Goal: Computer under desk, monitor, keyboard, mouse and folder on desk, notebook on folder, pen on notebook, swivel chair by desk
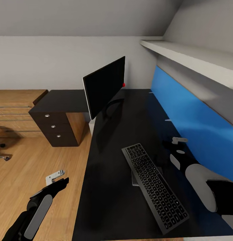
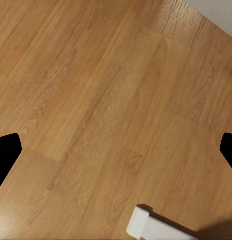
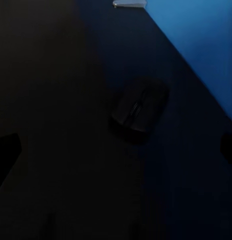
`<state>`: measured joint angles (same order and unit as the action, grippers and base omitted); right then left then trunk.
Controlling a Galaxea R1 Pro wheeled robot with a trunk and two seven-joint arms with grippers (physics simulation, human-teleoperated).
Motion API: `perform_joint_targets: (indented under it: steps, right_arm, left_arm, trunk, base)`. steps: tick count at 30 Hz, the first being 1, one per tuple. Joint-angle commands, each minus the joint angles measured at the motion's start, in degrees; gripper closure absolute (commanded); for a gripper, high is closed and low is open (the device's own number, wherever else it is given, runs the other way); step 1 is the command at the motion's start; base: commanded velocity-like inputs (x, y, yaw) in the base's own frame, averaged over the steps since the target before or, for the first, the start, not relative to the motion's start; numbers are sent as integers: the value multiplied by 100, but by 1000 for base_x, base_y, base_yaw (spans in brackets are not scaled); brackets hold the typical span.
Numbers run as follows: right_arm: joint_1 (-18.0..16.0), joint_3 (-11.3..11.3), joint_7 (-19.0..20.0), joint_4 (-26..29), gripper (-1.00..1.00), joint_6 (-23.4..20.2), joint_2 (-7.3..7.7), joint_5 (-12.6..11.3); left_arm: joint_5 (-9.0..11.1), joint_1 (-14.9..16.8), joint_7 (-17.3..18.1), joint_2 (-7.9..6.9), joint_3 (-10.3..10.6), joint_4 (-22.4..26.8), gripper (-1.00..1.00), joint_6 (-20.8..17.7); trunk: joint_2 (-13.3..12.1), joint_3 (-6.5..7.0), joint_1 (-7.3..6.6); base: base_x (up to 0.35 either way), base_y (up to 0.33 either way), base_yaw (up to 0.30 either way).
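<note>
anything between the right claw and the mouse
Nothing: in the right wrist view only bare dark desk lies ahead of the right claw up to the mouse.

We see a black desk [image 1: 113, 187] running along a blue wall panel. At its far end stands a flat black monitor [image 1: 104, 86], upright, screen dark, turned at an angle. Nearer to us lies a dark grey keyboard [image 1: 154, 185], flat and set diagonally on the desktop, well apart from the monitor. Its middle rests over a thin dark flat item we cannot identify. In the right wrist view, a small black mouse [image 3: 140, 110] sits on the desk surface close to the blue panel.
</note>
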<state>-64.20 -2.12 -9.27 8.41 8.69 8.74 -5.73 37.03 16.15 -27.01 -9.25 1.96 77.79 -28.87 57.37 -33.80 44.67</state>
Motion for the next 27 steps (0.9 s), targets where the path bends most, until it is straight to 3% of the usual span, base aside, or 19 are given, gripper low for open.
perform_joint_targets:
  steps: [1,27]
  right_arm:
    - [-5,-25,-5,-6,-100,26,2,-60]
    - [-5,-25,-14,-6,-100,27,15,-60]
  left_arm:
    - [59,5,-59,-6,13,8,-100,-4]
    - [49,4,-59,-6,-134,8,-100,-4]
  trunk:
    - [4,-14,0]
    - [4,-245,0]
  base:
    - [0,0,0]
    - [61,0,0]
